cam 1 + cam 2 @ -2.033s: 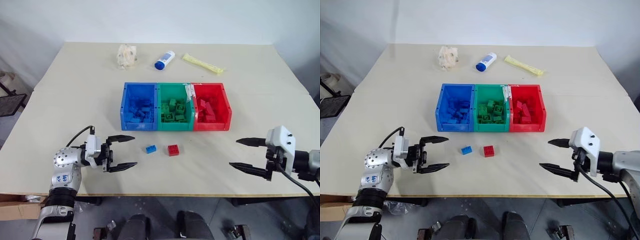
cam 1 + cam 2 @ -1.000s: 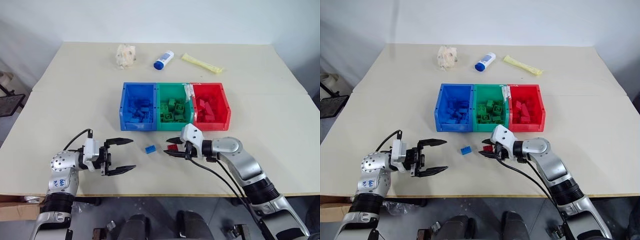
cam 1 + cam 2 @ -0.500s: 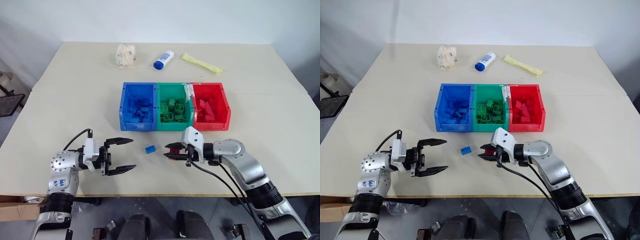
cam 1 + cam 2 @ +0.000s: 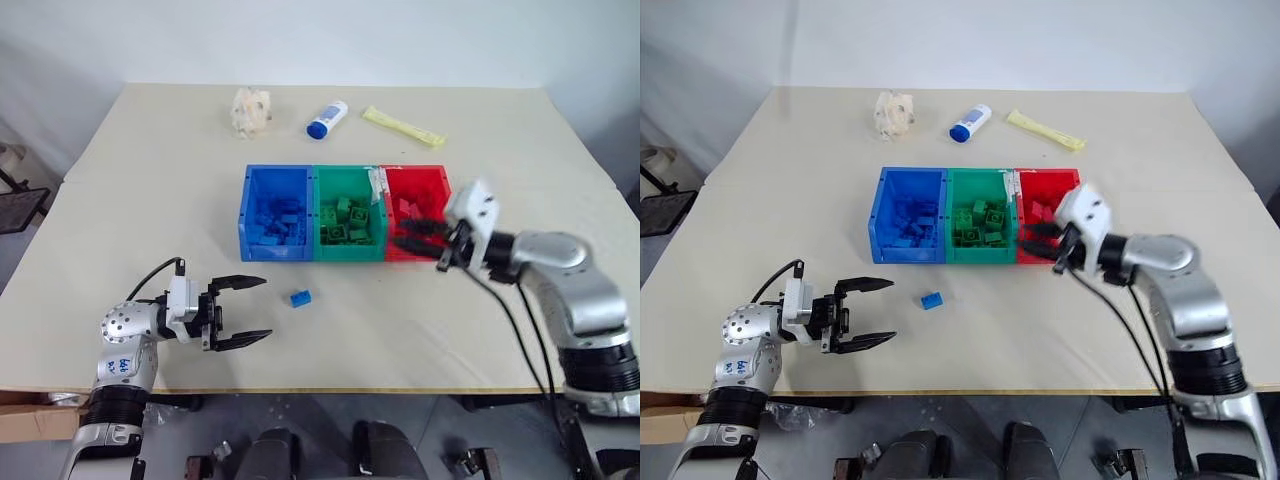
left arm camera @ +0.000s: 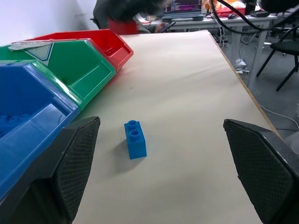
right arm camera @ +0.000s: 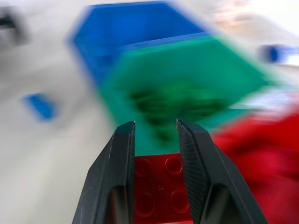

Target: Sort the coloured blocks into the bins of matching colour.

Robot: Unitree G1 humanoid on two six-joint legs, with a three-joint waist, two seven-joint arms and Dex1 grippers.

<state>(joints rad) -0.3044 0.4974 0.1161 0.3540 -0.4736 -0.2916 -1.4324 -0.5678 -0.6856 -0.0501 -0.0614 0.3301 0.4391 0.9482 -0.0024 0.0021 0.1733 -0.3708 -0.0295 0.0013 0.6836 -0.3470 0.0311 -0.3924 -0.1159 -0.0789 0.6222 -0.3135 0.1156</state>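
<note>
My right gripper (image 4: pixel 408 235) is shut on a red block (image 6: pixel 161 186) and hangs over the front edge of the red bin (image 4: pixel 415 170), just above the blocks inside. The green bin (image 4: pixel 350 252) and the blue bin (image 4: pixel 275 250) join it on the left, each holding several blocks of its own colour. A single blue block (image 4: pixel 300 298) lies on the table in front of the blue bin. My left gripper (image 4: pixel 243 310) hovers open and level just left of that block, empty, with the block (image 5: pixel 135 138) between its fingers' line of sight.
At the back of the table lie a crumpled pale wrapper (image 4: pixel 252 108), a white tube with a blue cap (image 4: pixel 329 119) and a yellow packet (image 4: pixel 404 127). The table's front edge runs just below my left gripper.
My right gripper closed on the red block in front of the bins, lifted it and swung up and to the right to the red bin. The left gripper has stayed still.
</note>
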